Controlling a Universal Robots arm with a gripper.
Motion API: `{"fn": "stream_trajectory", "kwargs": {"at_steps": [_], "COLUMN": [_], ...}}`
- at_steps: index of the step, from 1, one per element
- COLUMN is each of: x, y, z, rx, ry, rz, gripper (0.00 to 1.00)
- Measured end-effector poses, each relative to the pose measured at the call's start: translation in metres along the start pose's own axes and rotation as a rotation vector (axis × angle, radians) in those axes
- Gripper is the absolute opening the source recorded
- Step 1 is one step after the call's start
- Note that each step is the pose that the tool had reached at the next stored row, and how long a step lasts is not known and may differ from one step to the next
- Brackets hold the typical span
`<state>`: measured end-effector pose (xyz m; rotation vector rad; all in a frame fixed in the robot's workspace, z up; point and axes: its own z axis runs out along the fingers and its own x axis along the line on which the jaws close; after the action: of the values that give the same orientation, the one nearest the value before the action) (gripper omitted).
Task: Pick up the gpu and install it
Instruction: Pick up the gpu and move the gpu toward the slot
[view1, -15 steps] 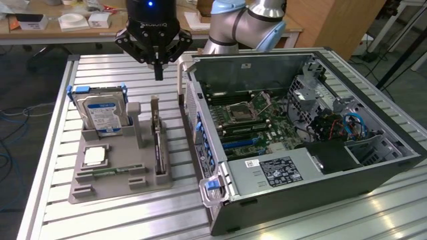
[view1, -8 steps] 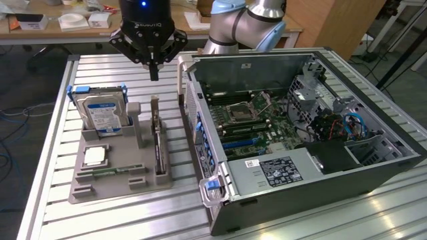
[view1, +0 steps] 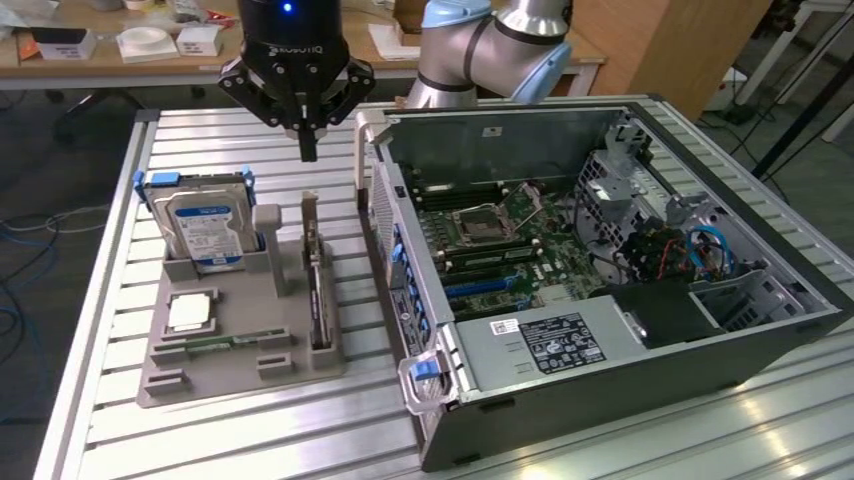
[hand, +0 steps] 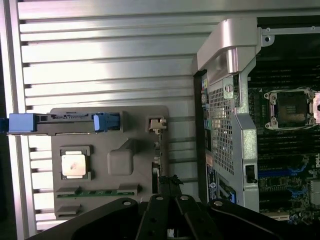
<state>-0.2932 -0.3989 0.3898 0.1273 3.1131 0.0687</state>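
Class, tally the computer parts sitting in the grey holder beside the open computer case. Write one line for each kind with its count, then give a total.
hard drive: 1
graphics card: 1
processor chip: 1
memory stick: 1
Total: 4

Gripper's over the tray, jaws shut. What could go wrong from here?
1. The gripper hangs over the gpu with jaws shut; descending like this would likely strike the card's top edge.
2. The gpu stands thin on edge; an off-centre grip could tilt it.
3. The case wall stands close beside the tray; the long card could clip it.
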Motion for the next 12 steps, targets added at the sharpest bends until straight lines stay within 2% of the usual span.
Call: {"fn": "stream_trajectory", "kwargs": {"at_steps": [6,7,8,10,11,12], "x": [0.0,0.0,0.0,0.0,0.0,0.0], "y": [0.0,0.0,0.0,0.0,0.0,0.0], "z": [0.0,0.0,0.0,0.0,0.0,0.0], "rx": [0.0,-0.0001,0.0,0.0,-0.0001,-0.0001], "ry": [0.0,0.0,0.0,0.0,0.0,0.0], "rz": [0.0,0.0,0.0,0.0,0.0,0.0], "gripper": [0.11,0.17,0.17,0.29,0.29,0.35]}}
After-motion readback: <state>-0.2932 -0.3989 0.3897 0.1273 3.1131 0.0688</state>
